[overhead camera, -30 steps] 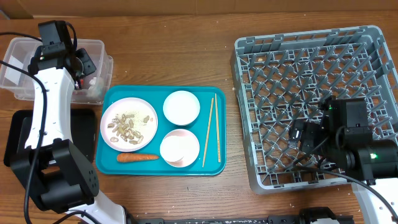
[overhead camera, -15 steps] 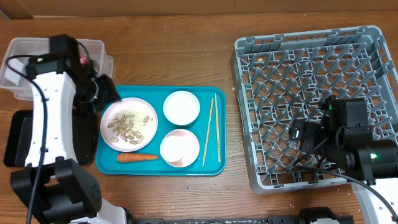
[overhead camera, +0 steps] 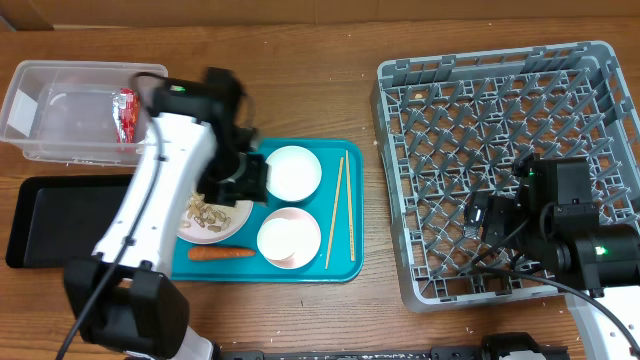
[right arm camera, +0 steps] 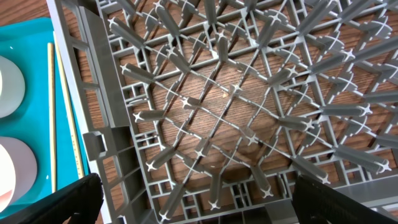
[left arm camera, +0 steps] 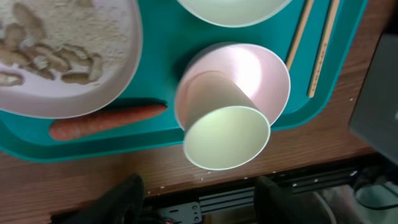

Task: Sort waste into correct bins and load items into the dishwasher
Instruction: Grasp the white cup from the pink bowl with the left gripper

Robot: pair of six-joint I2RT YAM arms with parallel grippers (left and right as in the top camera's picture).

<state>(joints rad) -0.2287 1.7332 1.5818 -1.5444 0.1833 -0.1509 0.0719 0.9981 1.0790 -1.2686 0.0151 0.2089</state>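
Left gripper [left arm camera: 202,194] hovers over the teal tray [left arm camera: 158,134], fingers [left arm camera: 127,198] spread and empty, the cup [left arm camera: 227,134] in the pink bowl [left arm camera: 273,78] just ahead; right gripper [right arm camera: 199,205] gapes empty above the rack [right arm camera: 236,106].

Half-hidden plate [overhead camera: 232,222]
Overhead, the left arm [overhead camera: 165,170] covers half the plate; the wrist view's edge crops the white bowl [left arm camera: 233,9]
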